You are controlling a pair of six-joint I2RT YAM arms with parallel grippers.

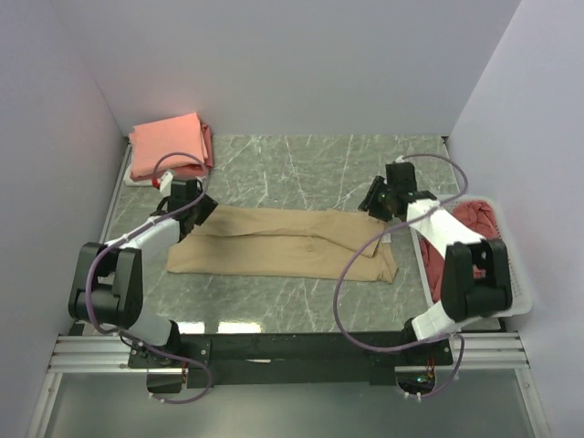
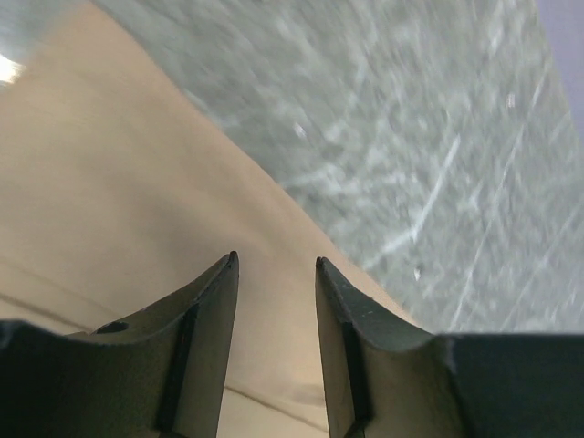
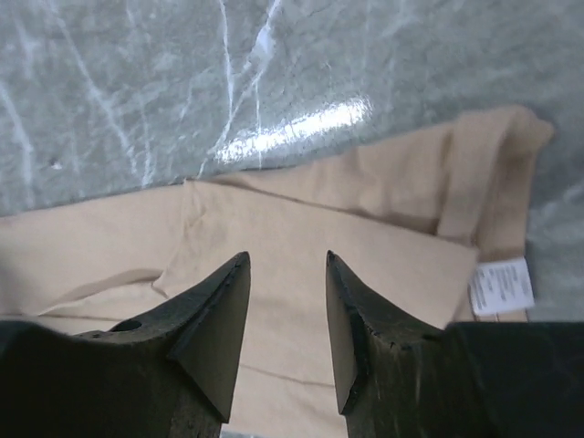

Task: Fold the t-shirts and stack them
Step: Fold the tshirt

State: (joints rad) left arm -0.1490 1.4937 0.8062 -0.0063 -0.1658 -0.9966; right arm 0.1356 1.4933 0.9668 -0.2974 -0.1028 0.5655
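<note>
tan t-shirt [image 1: 283,242] mid-frame on the surface [image 1: 301,164], folded to a long strip; left gripper [image 2: 276,260] and right gripper [image 3: 287,255] parted, empty, over it. salmon t-shirt [image 1: 169,146] stacked upper left; red t-shirts [image 1: 476,219] wait in the basket [image 1: 522,297], right.

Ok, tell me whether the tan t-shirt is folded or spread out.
Folded lengthwise: the tan t-shirt lies as a long narrow strip, one layer overlapping another along its middle.
</note>
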